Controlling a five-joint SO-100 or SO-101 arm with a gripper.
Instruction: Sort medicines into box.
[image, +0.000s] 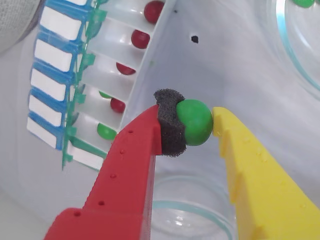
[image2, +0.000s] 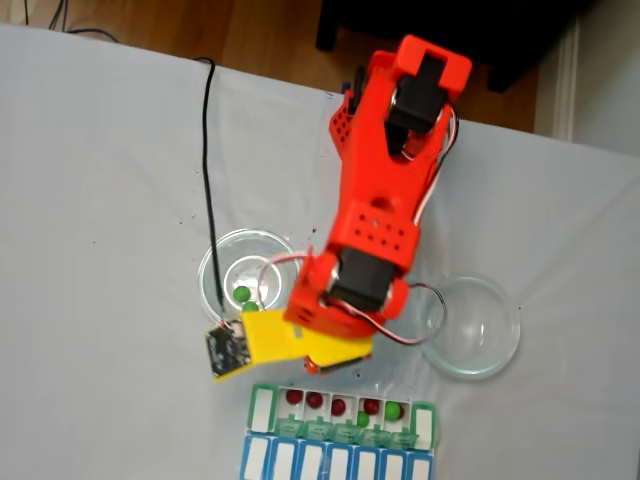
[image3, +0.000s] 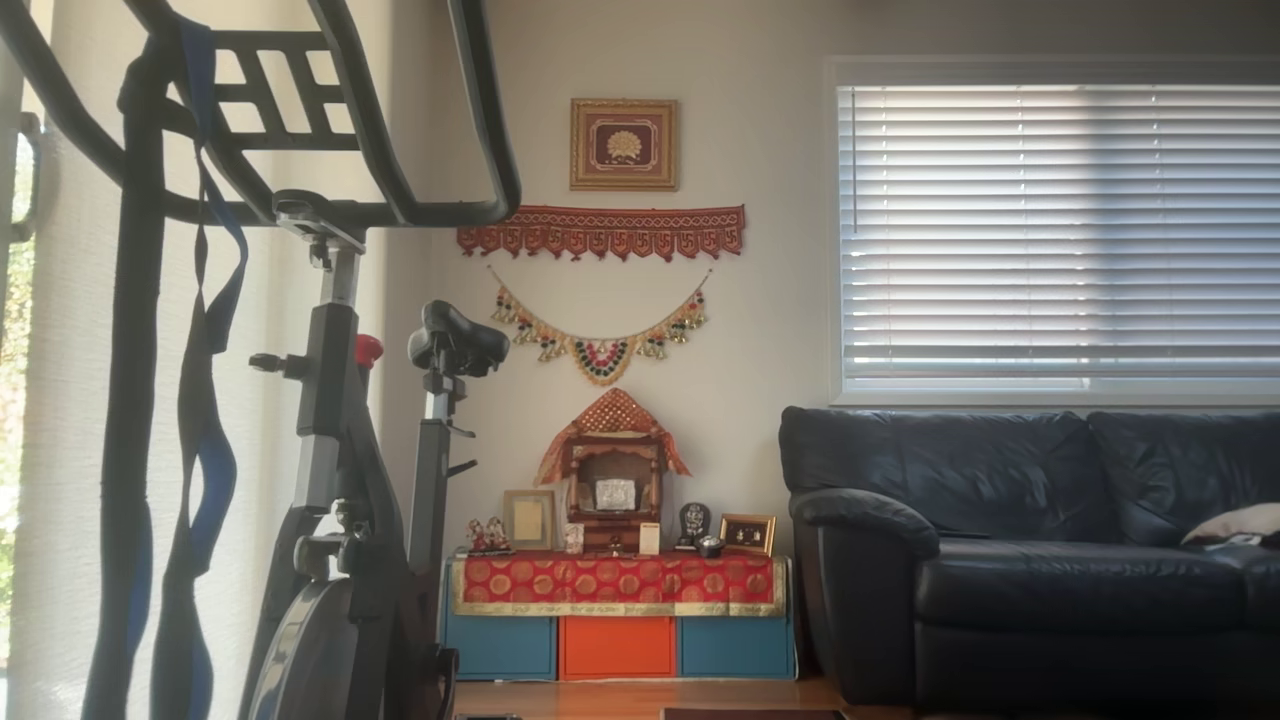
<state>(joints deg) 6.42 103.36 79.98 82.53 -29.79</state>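
Carrying a green ball (image: 194, 122) toward the pill organiser (image: 131, 65)

Wrist view: the gripper (image: 190, 125) pinches that ball between its red finger's foam pad and the yellow finger, jaws nearly closed, just beside the organiser, where red and green balls already sit in compartments. Fixed view: one glass dish (image2: 243, 266) has green balls left, so I judge sorting well along, unfinished.

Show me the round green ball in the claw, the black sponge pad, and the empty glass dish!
Round glossy green ball (image: 194, 122), wrist view: middle of its front.
Black foam sponge pad (image: 170, 125), wrist view: its face on the red finger.
Empty round clear glass dish (image2: 497, 342), fixed view: bare right-hand floor.
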